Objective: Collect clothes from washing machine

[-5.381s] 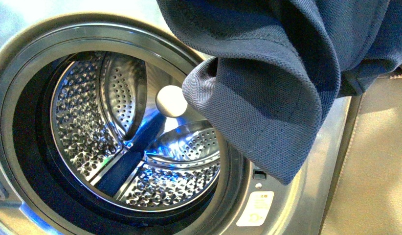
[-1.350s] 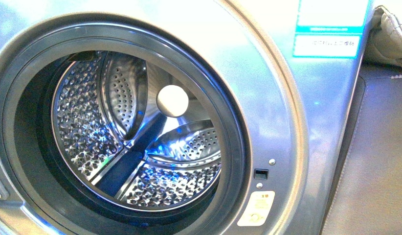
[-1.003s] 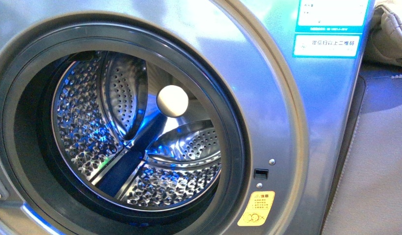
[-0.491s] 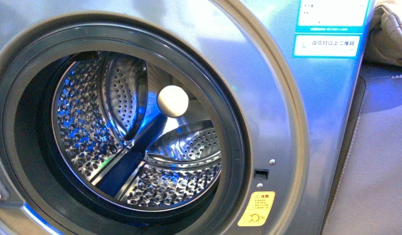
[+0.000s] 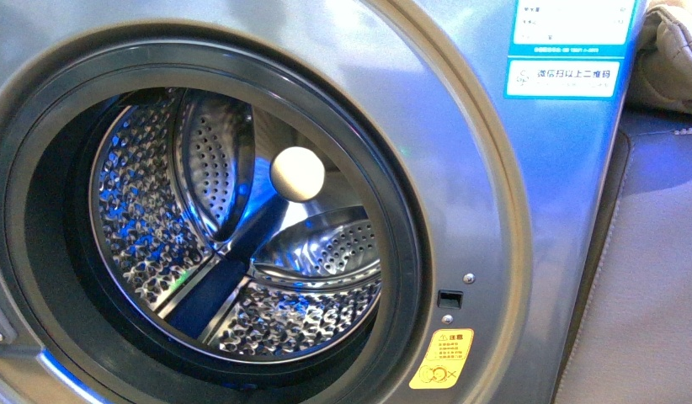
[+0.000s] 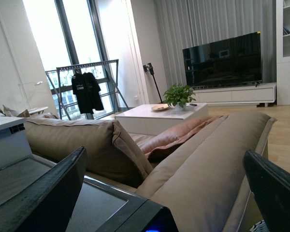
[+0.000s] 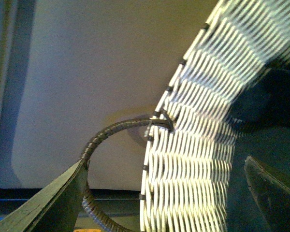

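The grey washing machine (image 5: 494, 210) fills the front view, its porthole open and the perforated steel drum (image 5: 149, 227) holding no fabric. A yellow warning sticker (image 5: 441, 358) sits below the rim. Neither gripper shows in the front view. My right gripper (image 7: 164, 186) is open over the woven basket (image 7: 198, 135). A blurred dark navy mass (image 7: 266, 96) inside the basket looks like the clothes. My left gripper (image 6: 164, 193) is open and empty, facing a beige sofa.
A pale round knob (image 5: 297, 173) sits at the drum's back. Teal-edged labels (image 5: 570, 50) are on the machine's upper right. A grey sofa side (image 5: 654, 278) stands right of the machine. The basket has a dark loop handle (image 7: 106, 135). The beige sofa cushions (image 6: 208, 159) lie beyond the left gripper.
The navy garment that hung across the upper right of the front view 5.4 s ago is gone from it. Over the last second only the lighting shifted.
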You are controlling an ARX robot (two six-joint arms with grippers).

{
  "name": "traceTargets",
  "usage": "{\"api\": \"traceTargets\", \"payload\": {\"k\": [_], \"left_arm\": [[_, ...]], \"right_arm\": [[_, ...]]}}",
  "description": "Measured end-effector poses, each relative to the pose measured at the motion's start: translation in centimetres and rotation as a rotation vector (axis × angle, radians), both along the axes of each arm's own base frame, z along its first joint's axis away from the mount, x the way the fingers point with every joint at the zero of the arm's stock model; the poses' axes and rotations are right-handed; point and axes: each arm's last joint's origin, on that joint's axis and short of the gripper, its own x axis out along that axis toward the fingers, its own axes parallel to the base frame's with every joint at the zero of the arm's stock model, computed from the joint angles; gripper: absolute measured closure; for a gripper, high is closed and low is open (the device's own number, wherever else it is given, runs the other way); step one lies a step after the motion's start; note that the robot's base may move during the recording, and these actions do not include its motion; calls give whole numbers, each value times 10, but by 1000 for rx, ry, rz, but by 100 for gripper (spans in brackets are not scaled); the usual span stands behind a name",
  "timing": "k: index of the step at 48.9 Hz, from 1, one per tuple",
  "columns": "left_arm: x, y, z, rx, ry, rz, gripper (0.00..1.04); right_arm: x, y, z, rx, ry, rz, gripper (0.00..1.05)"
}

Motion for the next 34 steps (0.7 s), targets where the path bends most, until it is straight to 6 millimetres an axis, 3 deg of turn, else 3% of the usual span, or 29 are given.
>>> {"api": "traceTargets", "payload": {"k": [12, 23, 29, 34], "left_arm": [[0, 0, 0, 0, 0, 0, 6], [0, 0, 0, 0, 0, 0, 6], [0, 0, 0, 0, 0, 0, 6], [0, 0, 0, 0, 0, 0, 6]], "right_arm": [[10, 28, 40, -177, -159, 81, 8], [37, 71, 108, -505, -388, 176, 8], [43, 93, 123, -670, -475, 199, 8], [35, 114, 134, -798, -575, 208, 8]]}}
